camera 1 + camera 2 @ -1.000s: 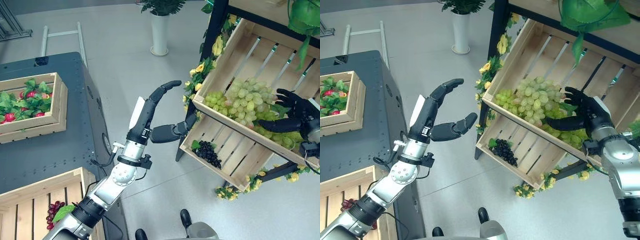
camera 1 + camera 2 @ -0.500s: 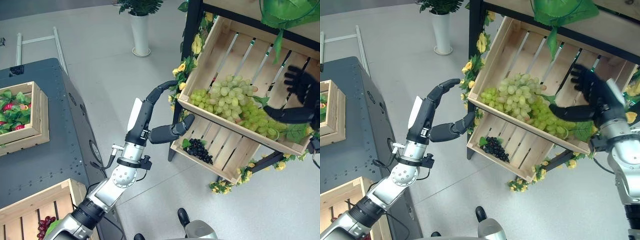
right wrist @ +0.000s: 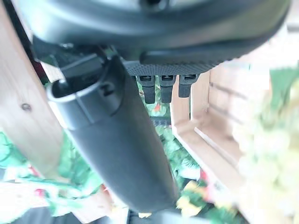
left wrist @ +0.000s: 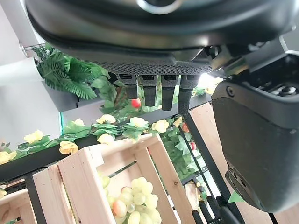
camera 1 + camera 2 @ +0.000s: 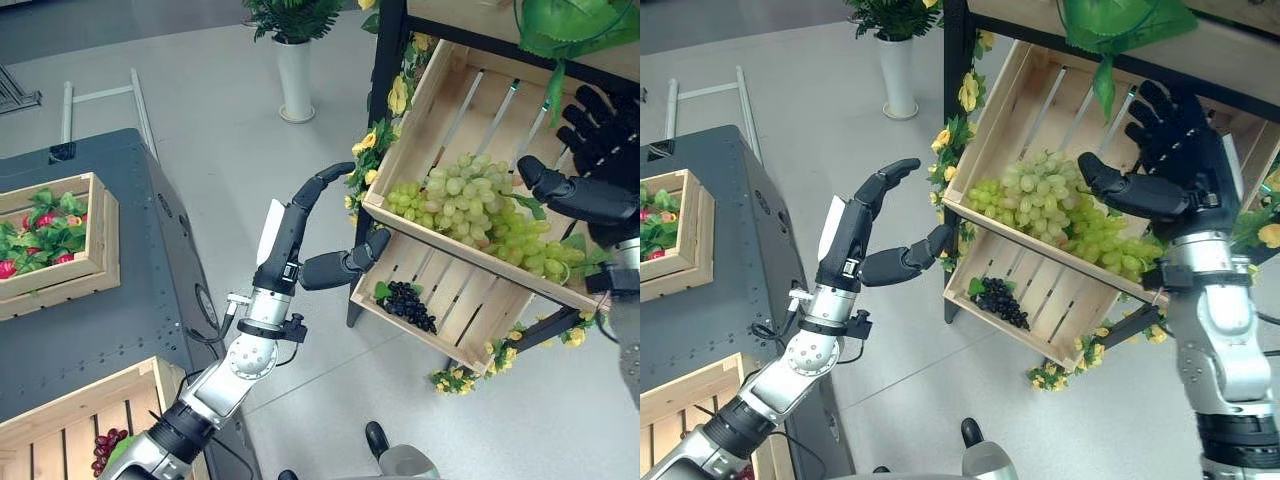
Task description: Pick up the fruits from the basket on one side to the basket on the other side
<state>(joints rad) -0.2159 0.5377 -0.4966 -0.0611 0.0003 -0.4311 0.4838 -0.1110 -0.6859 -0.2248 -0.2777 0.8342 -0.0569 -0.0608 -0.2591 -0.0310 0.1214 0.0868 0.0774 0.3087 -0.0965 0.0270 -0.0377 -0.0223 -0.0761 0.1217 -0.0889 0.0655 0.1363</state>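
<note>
Print nowhere legible; right hand (image 5: 1185, 160) spread above green grapes (image 5: 1050, 205).

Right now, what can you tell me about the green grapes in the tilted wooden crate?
The green grapes are a large pile of pale yellow-green bunches with a few green leaves. They lie along the low front edge of the upper slatted wooden crate, which tilts forward on the dark shelf frame. The right hand hovers open just above them, thumb over the pile; contact cannot be confirmed.
</note>
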